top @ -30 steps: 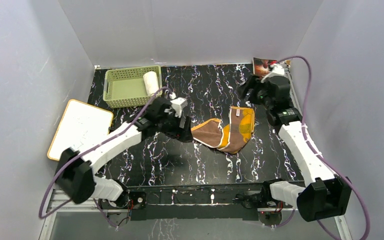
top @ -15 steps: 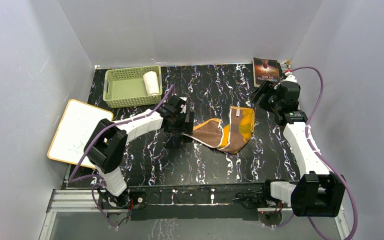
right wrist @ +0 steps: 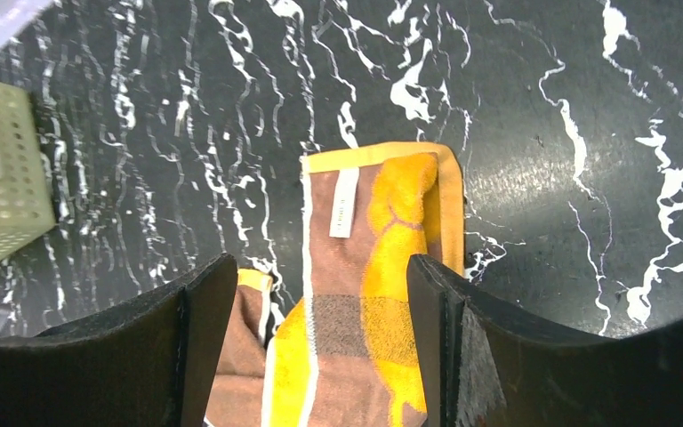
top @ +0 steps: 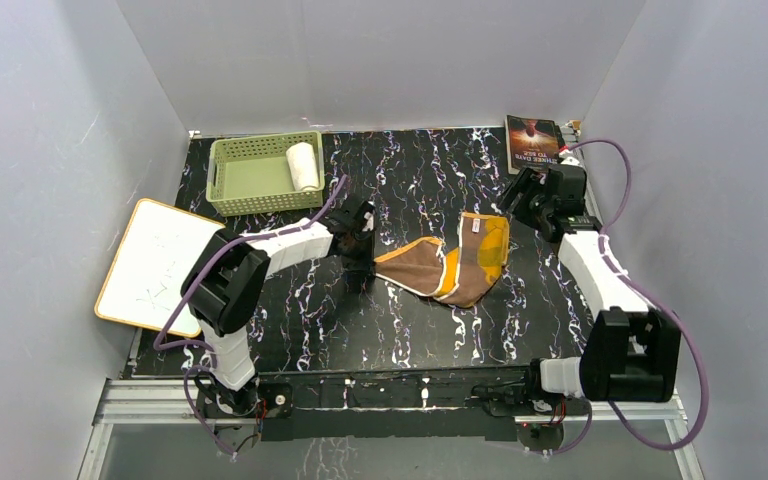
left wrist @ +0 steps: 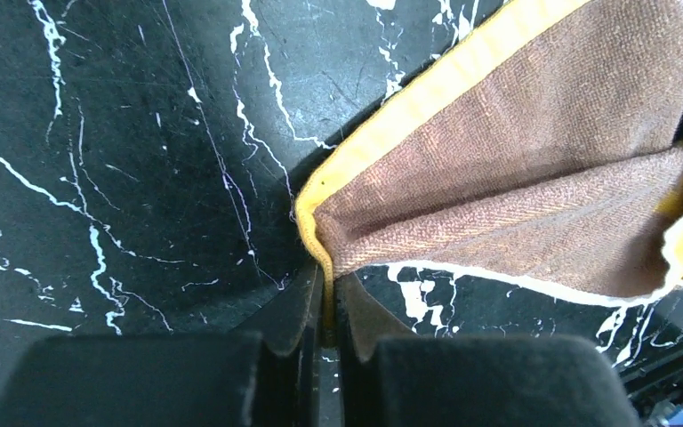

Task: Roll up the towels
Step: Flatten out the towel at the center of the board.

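Left gripper (left wrist: 327,307) pinched shut on the left corner of the brown towel (left wrist: 516,196) bunched on the table (top: 290,330), right gripper (right wrist: 320,294) open over its far end: pull it flat before rolling

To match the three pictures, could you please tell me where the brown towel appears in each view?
Top external: brown towel mid-picture, right of the left jaws.
Left wrist: upper right, yellow-edged corner pinched in the left jaws.
Right wrist: lower centre, between the open right jaws.
Shared landmark: black white-veined table.
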{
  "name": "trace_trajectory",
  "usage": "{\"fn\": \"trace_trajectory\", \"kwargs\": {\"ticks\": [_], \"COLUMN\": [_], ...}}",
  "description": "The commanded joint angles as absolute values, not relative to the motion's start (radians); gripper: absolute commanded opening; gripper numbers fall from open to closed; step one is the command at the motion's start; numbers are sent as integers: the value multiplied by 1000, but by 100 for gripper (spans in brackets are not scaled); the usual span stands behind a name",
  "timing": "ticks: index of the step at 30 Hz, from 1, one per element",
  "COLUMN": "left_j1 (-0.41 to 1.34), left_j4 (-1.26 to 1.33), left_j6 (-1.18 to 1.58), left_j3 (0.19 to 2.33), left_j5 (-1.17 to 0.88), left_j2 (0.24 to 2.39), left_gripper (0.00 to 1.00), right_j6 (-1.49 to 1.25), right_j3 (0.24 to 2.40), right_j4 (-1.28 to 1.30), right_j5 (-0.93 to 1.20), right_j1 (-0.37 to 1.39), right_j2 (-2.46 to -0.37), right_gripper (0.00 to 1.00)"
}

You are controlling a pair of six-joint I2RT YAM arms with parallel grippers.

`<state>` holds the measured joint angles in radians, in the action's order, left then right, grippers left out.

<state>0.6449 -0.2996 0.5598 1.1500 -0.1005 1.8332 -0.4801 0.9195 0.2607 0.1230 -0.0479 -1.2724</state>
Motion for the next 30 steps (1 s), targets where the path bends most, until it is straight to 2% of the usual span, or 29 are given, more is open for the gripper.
{"fn": "trace_trajectory", "kwargs": {"ticks": [1, 5, 8, 16, 26, 30], "left_j1": [609, 513, 449, 397, 357, 339], "left_j4": [-282, -282, -289, -305, -319, -330], "left_j6": [565, 553, 538, 512, 482, 473], "left_j3": [1136, 1115, 1100, 1062, 1048, 1046], "left_j5": [-150, -179, -202, -230, -250, -250], "left_j2": [1775, 1687, 1638, 1600, 1585, 1579], "left_gripper": [0, 0, 0, 0, 0, 0], "right_j6": [-454, -352, -312, -230, -218, -223], "right_j3": [946, 1091, 1196, 1418, 1445, 1412], "right_j4": [196, 277, 328, 452, 430, 417], "right_j5": [84, -87, -166, -218, -239, -231], "right_j1": [-42, 104, 179, 256, 262, 262], "right_j2": [-1354, -1475, -1591, -1892, -2007, -2008], "right_gripper": [67, 69, 67, 56, 54, 40]}}
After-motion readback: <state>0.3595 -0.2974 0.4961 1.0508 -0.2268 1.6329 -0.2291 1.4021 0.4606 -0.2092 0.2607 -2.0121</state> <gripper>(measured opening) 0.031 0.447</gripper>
